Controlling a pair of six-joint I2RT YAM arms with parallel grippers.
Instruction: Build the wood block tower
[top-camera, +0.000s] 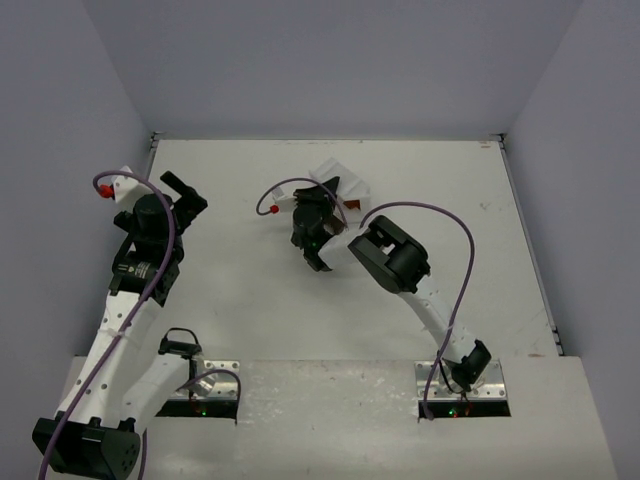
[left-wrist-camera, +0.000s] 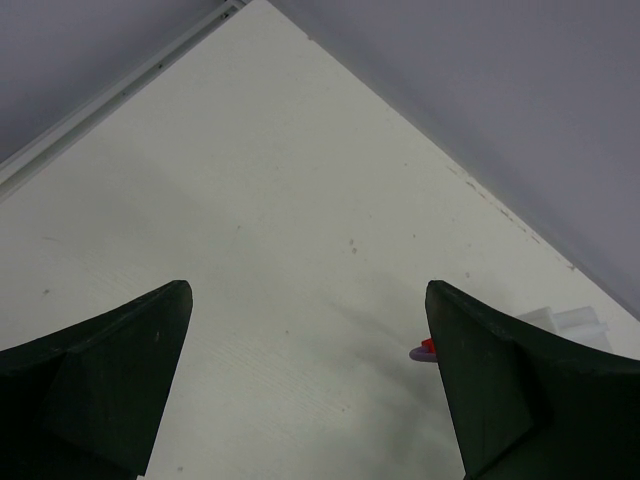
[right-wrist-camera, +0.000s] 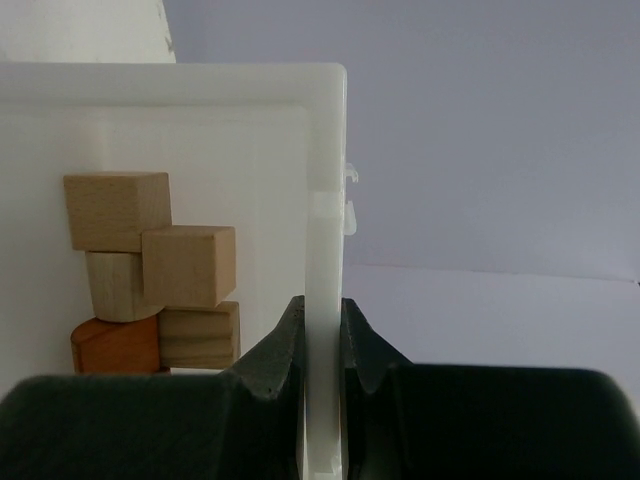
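Light: even and diffuse, falling from overhead. Moderately bright, with a cool grey-violet cast on the walls (top-camera: 330, 60).
Shadows: soft and faint, pooled under both arms on the table (top-camera: 240, 300). A pale smudge also lies on the table in the left wrist view.
Glare: white tray (right-wrist-camera: 200, 140) nearly blown out up close, its ribs barely legible.
Focus: wood blocks (right-wrist-camera: 188, 265) sharp, grain visible. The left gripper (left-wrist-camera: 308, 290) and right gripper (right-wrist-camera: 320, 305) are near-black, soft-edged and short on detail.
Overhead view: slightly grainy, small items hard to read.

Blocks (right-wrist-camera: 188, 265) piled inside tray (right-wrist-camera: 325, 150).
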